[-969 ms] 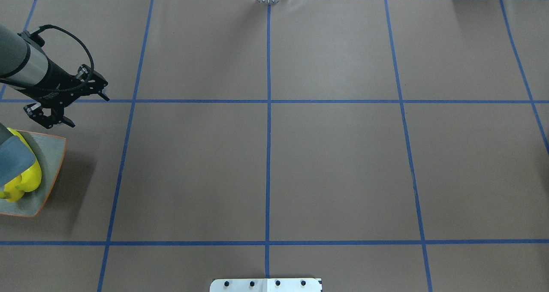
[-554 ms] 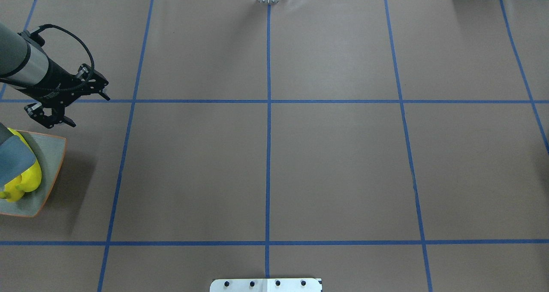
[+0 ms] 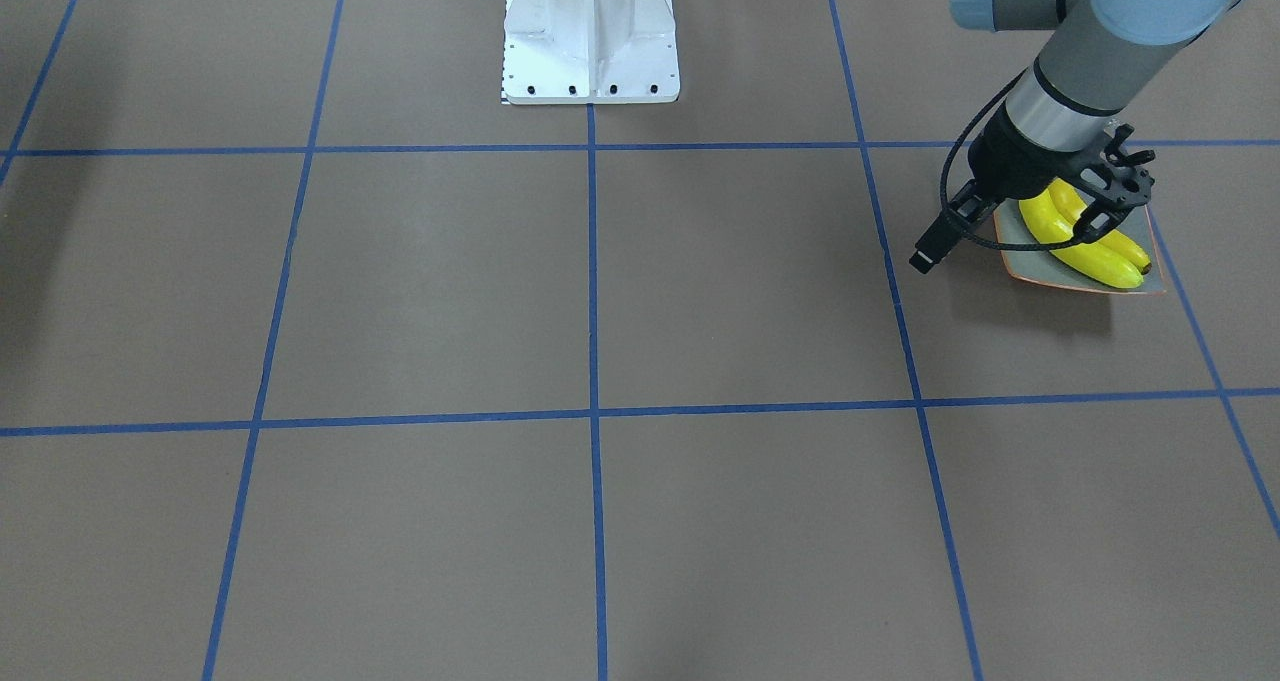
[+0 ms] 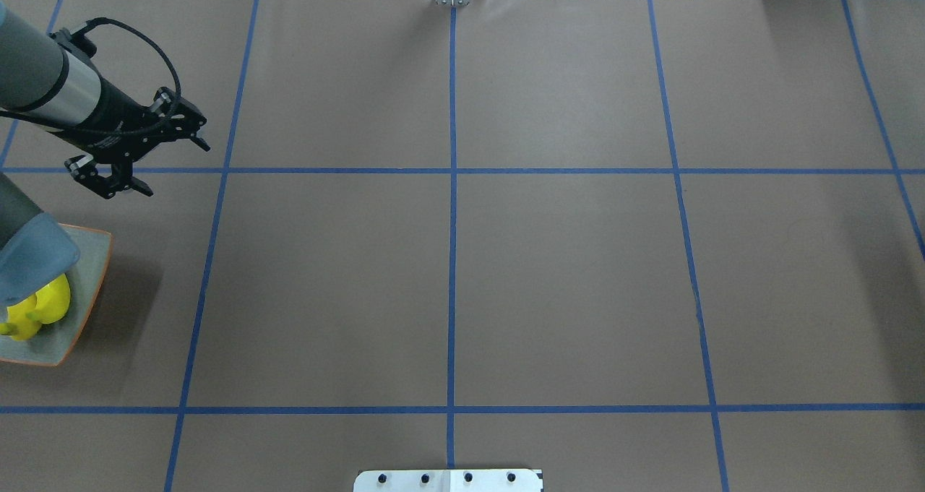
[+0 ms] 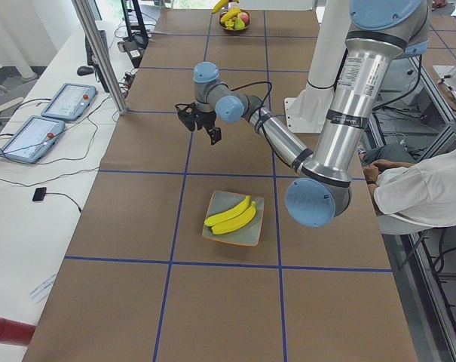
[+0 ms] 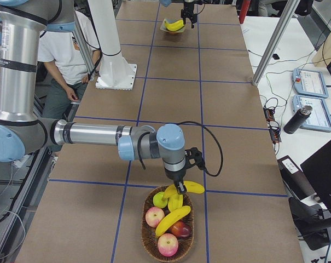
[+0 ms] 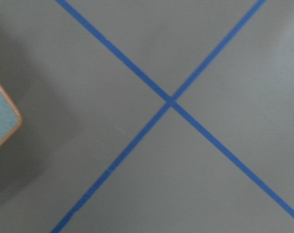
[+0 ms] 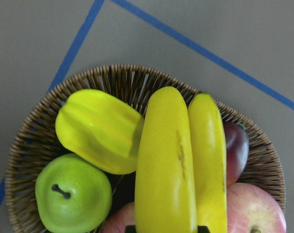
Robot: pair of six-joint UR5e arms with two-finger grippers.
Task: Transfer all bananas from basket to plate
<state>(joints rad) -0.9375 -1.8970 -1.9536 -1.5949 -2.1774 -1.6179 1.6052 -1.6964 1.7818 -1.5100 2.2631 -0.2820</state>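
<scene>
My L end effector (image 4: 124,188): fingers apart, empty, above table (image 4: 578,261) near plate (image 5: 246,237) w/ two bananas (image 5: 231,217). My R end effector (image 6: 180,189): over basket (image 8: 25,145), tips flanking a banana (image 8: 166,165), clamped on it.

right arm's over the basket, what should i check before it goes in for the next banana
1. Right tool above the basket banana: ok, one lies below it, another is held in its fingers.
2. Right tool open: not ok, clamped on a banana.
3. Grip path free: not ok, a star fruit touches one banana.
4. Space on the plate: ok, the two plate bananas leave bare dish.
5. Left tool off the plate: ok, open, empty, beside it.
</scene>
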